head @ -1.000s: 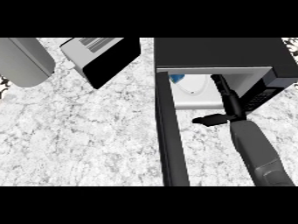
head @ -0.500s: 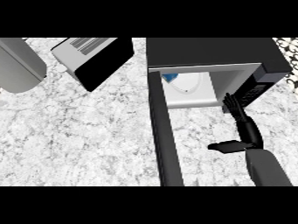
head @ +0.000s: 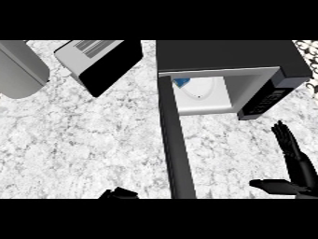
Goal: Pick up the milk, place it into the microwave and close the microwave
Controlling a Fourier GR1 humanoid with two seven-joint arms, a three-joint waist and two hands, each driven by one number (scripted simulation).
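surface: white-grey marbled counter (head: 86, 140) | upper right: black microwave (head: 223, 56), door (head: 177, 149) open | top centre: toaster | upper left: grey appliance (head: 10, 67)

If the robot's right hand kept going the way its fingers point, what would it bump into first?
Probably the microwave. The right hand has straight fingers pointing up the view, slightly left, toward the front corner by the control panel. Bare counter lies between; depth is hard to judge.

right robot hand (head: 300, 173) open, fingers straight, left robot hand (head: 118, 193) barely showing at lower edge
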